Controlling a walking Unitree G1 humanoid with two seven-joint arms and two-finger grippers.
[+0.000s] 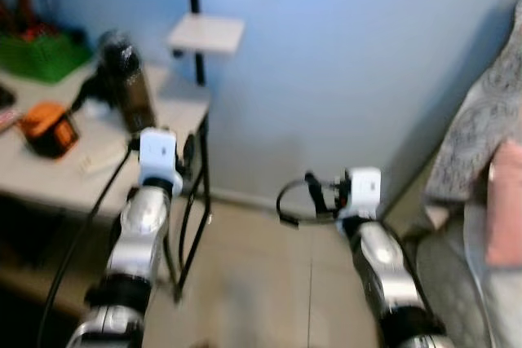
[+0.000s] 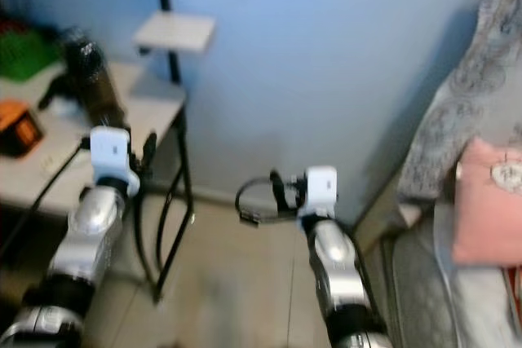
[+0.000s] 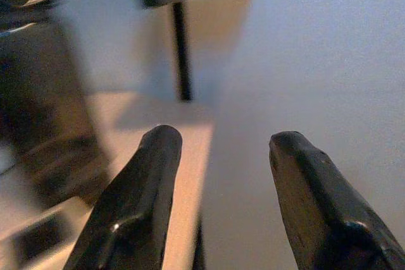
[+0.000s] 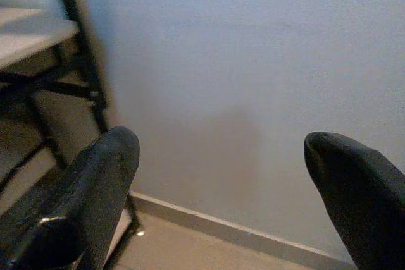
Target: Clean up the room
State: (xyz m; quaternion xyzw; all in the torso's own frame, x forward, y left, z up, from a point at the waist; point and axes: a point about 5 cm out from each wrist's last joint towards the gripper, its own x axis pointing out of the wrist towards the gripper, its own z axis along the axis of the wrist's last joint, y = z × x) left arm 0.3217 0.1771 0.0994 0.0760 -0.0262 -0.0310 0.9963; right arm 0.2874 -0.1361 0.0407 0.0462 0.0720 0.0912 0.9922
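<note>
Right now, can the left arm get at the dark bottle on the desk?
Probably yes. The left gripper is open and empty at the desk edge, and the dark bottle stands just ahead with nothing between them.

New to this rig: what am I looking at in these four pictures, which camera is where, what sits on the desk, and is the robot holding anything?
This is a walking humanoid robot with two silver arms. The two wide pictures come from a stereo camera on its head, looking forward and down. They are blurred.

The other two come from cameras on the wrists, looking along each gripper's black fingers. The left gripper is open beside the desk; the right gripper is open too, facing the blue wall. Neither holds anything.

On the desk stand a dark bottle, an orange object and a green basket. A pink cushion lies on the right.
</note>
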